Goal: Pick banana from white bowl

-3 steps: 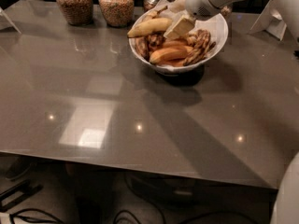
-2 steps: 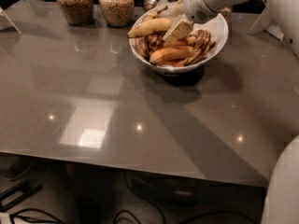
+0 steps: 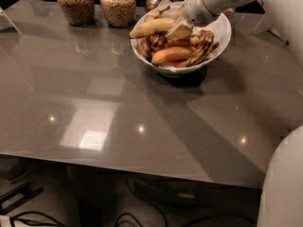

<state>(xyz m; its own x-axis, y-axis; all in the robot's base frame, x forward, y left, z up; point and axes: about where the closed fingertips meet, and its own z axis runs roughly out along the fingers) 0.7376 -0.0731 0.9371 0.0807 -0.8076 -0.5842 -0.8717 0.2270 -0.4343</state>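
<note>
Jaws: partly open, closing on the right end of the banana, we judge.
Place: the gripper sits in the white bowl, near the far edge of the bench.
Why: the banana lies topmost, so we can lift it free.

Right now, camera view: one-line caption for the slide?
Gripper at the banana in the white bowl, grain jars behind, on the grey table.

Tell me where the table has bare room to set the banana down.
Bare: the near half of the table, in front of the white bowl, plus the left side in front of the grain jars. Crowded: the far edge, jars and bowl, where the gripper sits at the banana inside the bowl.
</note>
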